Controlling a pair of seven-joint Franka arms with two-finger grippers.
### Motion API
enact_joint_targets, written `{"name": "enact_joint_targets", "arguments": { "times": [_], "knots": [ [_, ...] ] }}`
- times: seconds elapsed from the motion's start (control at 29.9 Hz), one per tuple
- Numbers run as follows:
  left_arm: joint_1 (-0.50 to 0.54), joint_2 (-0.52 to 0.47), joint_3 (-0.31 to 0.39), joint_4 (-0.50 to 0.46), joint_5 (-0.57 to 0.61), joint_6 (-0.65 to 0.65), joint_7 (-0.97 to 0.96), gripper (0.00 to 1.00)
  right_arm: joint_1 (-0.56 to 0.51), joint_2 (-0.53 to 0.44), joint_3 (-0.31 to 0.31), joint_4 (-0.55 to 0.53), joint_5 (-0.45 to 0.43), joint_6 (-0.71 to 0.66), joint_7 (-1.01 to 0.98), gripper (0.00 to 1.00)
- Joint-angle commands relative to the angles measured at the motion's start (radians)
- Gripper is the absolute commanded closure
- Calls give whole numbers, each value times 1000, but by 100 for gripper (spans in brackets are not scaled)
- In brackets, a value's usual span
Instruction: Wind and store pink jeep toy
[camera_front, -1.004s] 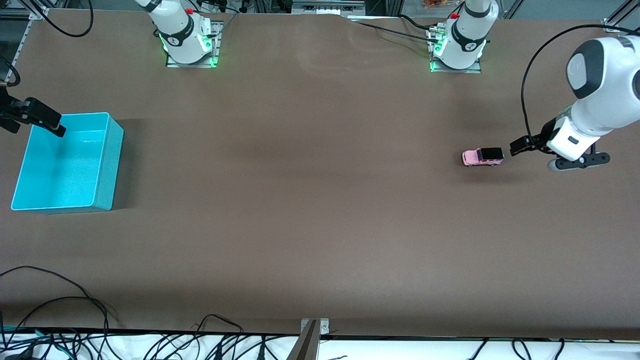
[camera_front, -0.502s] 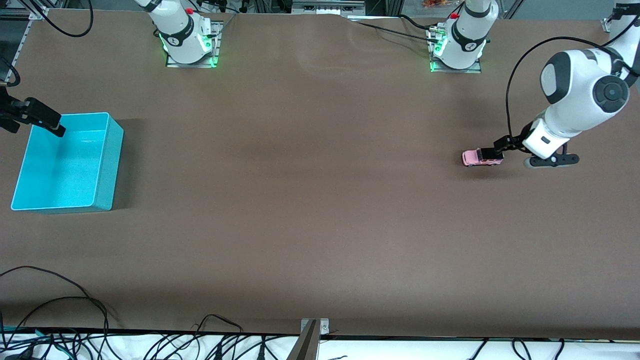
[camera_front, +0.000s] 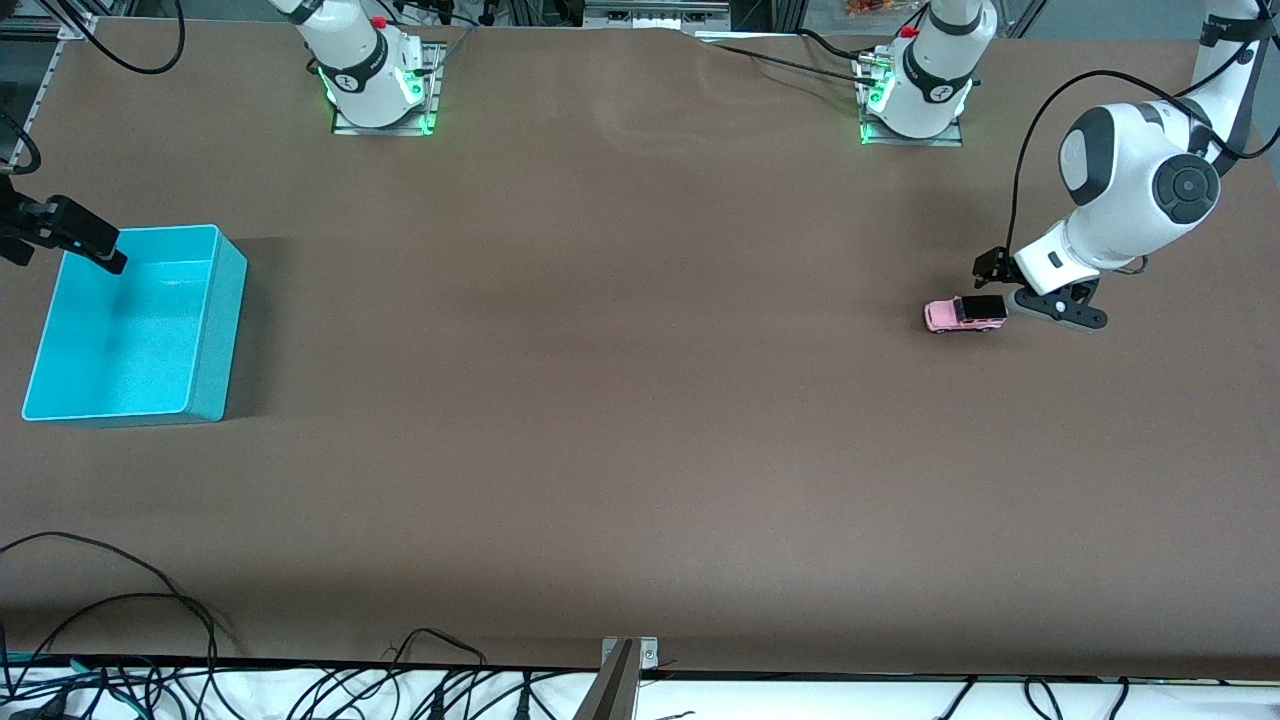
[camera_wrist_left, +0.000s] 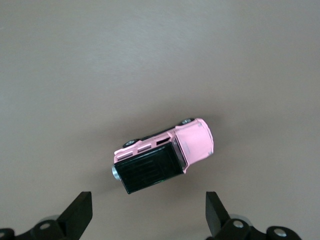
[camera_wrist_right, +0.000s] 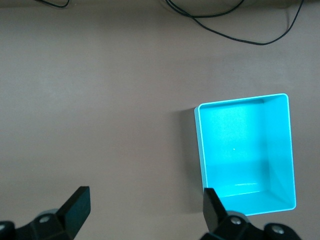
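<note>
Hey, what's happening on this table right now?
The left hand hangs open right by the pink jeep toy, which sits on the table ungrasped. The right hand, also open, waits over the edge of the empty teal bin at the right arm's end.

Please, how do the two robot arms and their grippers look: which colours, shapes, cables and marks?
Both arms are glossy white with rounded links, dark grey joint caps and black rings near the bases, which glow green and carry a red button. A black cable loops to the left arm's wrist. The left gripper and right gripper have black fingers.
</note>
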Motion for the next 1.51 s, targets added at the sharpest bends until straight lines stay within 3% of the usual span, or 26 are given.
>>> {"name": "enact_joint_targets", "arguments": {
  "times": [0.0, 0.3, 0.84, 1.37, 1.41, 1.47],
  "knots": [
    [6, 3, -2, -28, -10, 29, 204, 0, 3, 5, 4, 17, -32, -3, 5, 0],
    [14, 35, 0, -68, -12, 161, 566, 0, 1, 11, 4, 17, -35, -1, 7, 0],
    [11, 153, 0, -90, -10, 388, 993, 0, 3, 17, 5, 14, -31, -4, -1, 0],
    [11, 210, 0, -88, -13, 454, 1021, 0, 4, 53, 7, 15, -30, -3, -2, 0],
    [11, 210, 0, -88, -13, 454, 1021, 2, 4, 53, 11, 15, -30, -3, -2, 0],
    [11, 208, 0, -88, -10, 452, 1024, 24, 3, 53, 17, 15, -32, -1, -2, 0]
  ]
}}
